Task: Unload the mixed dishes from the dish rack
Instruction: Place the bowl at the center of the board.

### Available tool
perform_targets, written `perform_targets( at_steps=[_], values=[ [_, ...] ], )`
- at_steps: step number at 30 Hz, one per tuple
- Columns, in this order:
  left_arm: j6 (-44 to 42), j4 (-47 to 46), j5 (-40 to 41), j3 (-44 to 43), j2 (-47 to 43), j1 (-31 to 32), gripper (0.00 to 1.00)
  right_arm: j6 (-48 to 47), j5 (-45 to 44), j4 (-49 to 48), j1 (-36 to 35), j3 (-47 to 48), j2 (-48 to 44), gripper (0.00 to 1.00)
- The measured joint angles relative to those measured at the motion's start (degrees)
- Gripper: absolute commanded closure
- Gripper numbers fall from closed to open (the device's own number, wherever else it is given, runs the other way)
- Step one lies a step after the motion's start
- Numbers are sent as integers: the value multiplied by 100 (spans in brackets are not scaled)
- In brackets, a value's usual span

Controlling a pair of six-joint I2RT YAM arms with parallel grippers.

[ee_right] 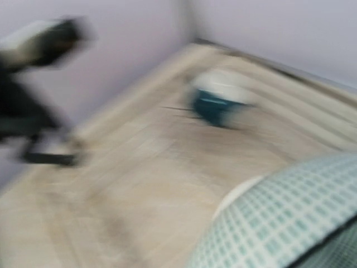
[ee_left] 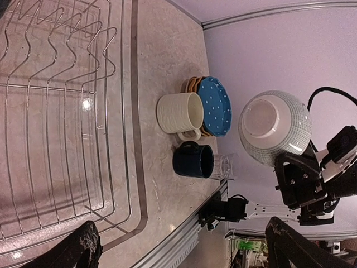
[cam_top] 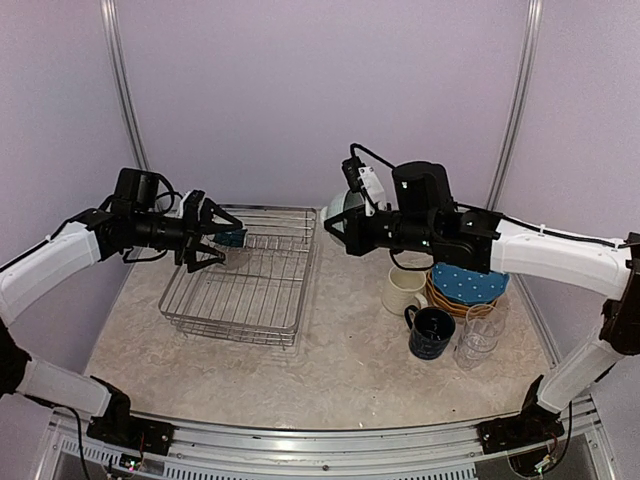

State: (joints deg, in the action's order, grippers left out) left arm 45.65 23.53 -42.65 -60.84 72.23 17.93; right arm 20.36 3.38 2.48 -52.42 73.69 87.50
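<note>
Most of the dishes are already out of the rack [cam_top: 228,330] and parked on the right side of the table [cam_top: 340,380]: a stack of plates [cam_top: 468,283] with a dotted blue one on top, a cream mug [cam_top: 402,290], a navy mug [cam_top: 430,333] and clear glasses [cam_top: 478,335] nearest the front edge. What matters now is the bowl [ee_left: 273,128] up in the air between the rack and that group, pinched at its rim by the right tool [cam_top: 337,226], which is clenched on it. The bowl lies on its side, foot ring toward the left arm, mouth facing away to the right. Its outside is pale with a fine blue-green check and the foot is plain cream (just a strip of the inside shows, checked too). The parked dishes lie to the right of that tool and nearer the front, so I'd guess the bowl wants swinging that way and turning upright before it goes down. The left tool [cam_top: 218,240] hangs over the far left of the rack, fingers spread wide, grasping nothing. One small dark-blue dish [ee_right: 215,106] with a pale top sits in the rack, too blurred to name surely.
</note>
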Motion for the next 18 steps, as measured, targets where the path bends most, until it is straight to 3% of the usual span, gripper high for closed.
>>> perform_targets(
  at_steps=[5,11,18],
  values=[
    [-120,181,299,-297,278,372,2,68,-1167,1051,420,-175,-81,100],
    [-249,273,422,-575,592,608,2,37,-1305,1683,1268,-240,258,100],
    [-267,256,479,-619,796,885,1,-142,-1392,1788,1482,138,1108,100]
  ],
)
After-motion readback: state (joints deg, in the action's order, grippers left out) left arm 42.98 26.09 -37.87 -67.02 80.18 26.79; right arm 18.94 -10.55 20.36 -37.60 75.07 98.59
